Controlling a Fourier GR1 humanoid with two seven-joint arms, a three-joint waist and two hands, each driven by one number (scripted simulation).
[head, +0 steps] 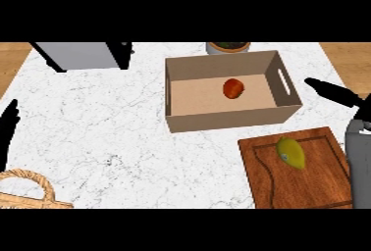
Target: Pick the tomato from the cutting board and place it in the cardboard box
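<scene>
The small red-orange tomato (233, 88) is lying on the floor of the open brown cardboard box (217, 119), a little toward three o'clock of the floor's middle and apart from every wall. The box is sitting on the white marbled counter (109, 127) at about one o'clock from the counter's centre, and an oblong handle slot is showing in its three-o'clock wall.

The dark reddish wooden cutting board (304, 181) is lying at five o'clock, just beside the box's near corner without touching it. A yellow-green oval fruit (291, 152) is resting on the board's twelve-o'clock part.

The black right hand (334, 94) is hovering at three o'clock, just outside the box's three-o'clock wall, its fingers stretching straight toward ten o'clock and holding nothing; the grey forearm is running down the view's right edge beside the board. The black left hand (7, 128) is showing at nine o'clock on the view's edge, fingers straight and pointing to twelve o'clock, resting with nothing in it.

A woven wicker basket (27, 193) is sitting at seven o'clock. A grey metal appliance (83, 55) is standing at eleven o'clock, and a round pot with greenery (227, 47) is standing at twelve o'clock, just behind the box.
</scene>
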